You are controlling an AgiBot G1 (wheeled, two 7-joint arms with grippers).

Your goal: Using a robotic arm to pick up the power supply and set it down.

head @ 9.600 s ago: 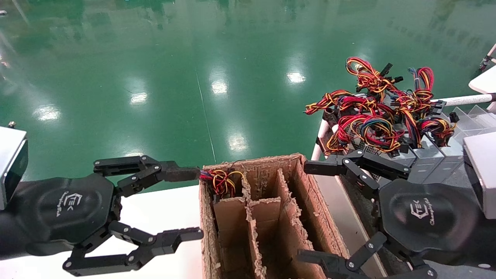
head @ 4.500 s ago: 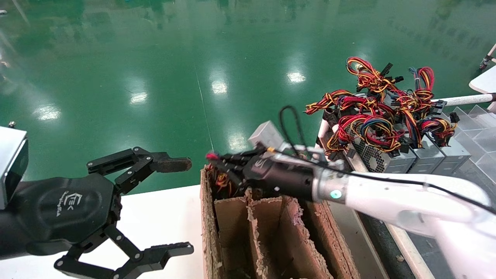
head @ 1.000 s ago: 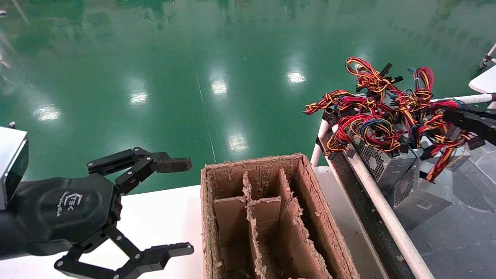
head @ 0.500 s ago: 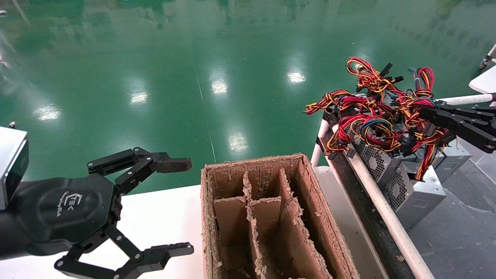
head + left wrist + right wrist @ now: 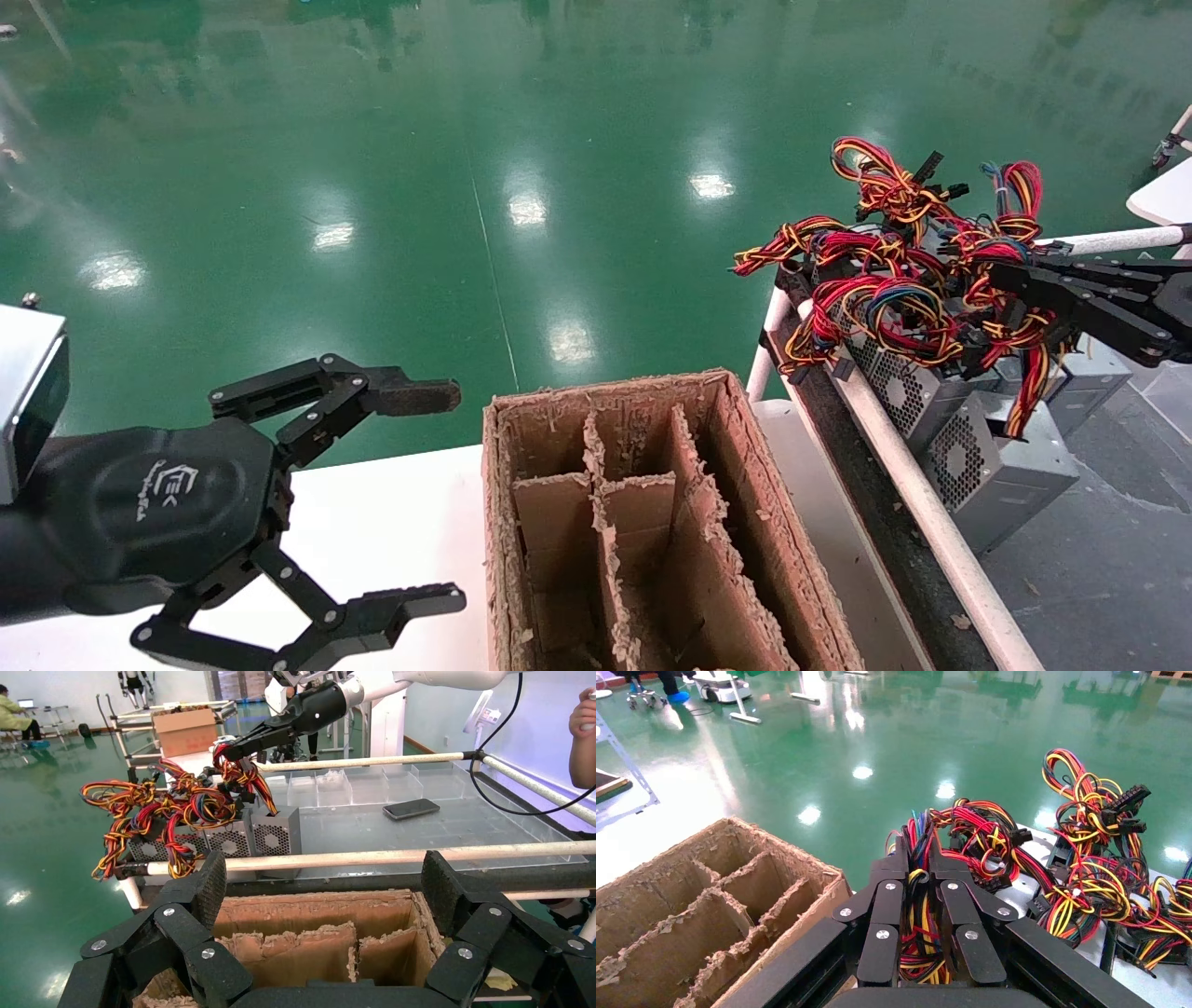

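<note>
With my black linkage-fingered right gripper (image 5: 1006, 280) pinched on the wire bundle of the silver-grey metal power supply (image 5: 1001, 461), which hung tilted at the right beside its look-alikes, I judged lowering and release came next, my left gripper (image 5: 438, 494) spread idle.

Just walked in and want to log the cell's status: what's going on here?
The right pincer is shut on the red, yellow and black wire bundle of a silver-grey metal power supply box, which hangs tilted by those wires beside the row of look-alike units on the rack with white rails. The torn brown cardboard box with dividers shows no unit inside. The left pincer is open and idle beside that box.
</note>
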